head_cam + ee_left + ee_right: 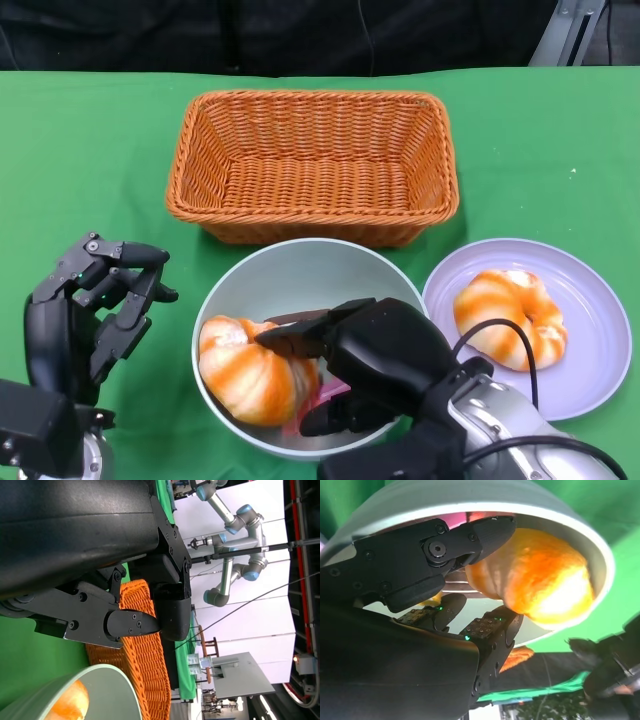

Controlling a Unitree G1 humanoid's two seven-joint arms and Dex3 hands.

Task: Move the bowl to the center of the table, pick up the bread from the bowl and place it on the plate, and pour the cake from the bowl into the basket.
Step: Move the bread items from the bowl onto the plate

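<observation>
The pale green bowl (pixel 300 262) stands in the middle near the front edge, just before the empty wicker basket (pixel 310 97). In it lies an orange-and-white striped bread (pixel 245 372), with a pink item (pixel 336 390) showing beside it under my right hand (pixel 385 360). That hand reaches over the near rim into the bowl, fingers apart around the bread's end; one fingertip (pixel 492 530) touches the bread (pixel 545 575). A second striped bread (pixel 510 315) lies on the lilac plate (pixel 592 300). My left hand (pixel 95 305) hovers left of the bowl and holds nothing.
The green cloth (pixel 80 150) covers the table, with bare stretches left of the basket and at the far right. The plate nearly touches the bowl's right rim. The left wrist view shows the basket (pixel 145 665) past the bowl (pixel 100 690), and other robot arms (pixel 235 545) far behind.
</observation>
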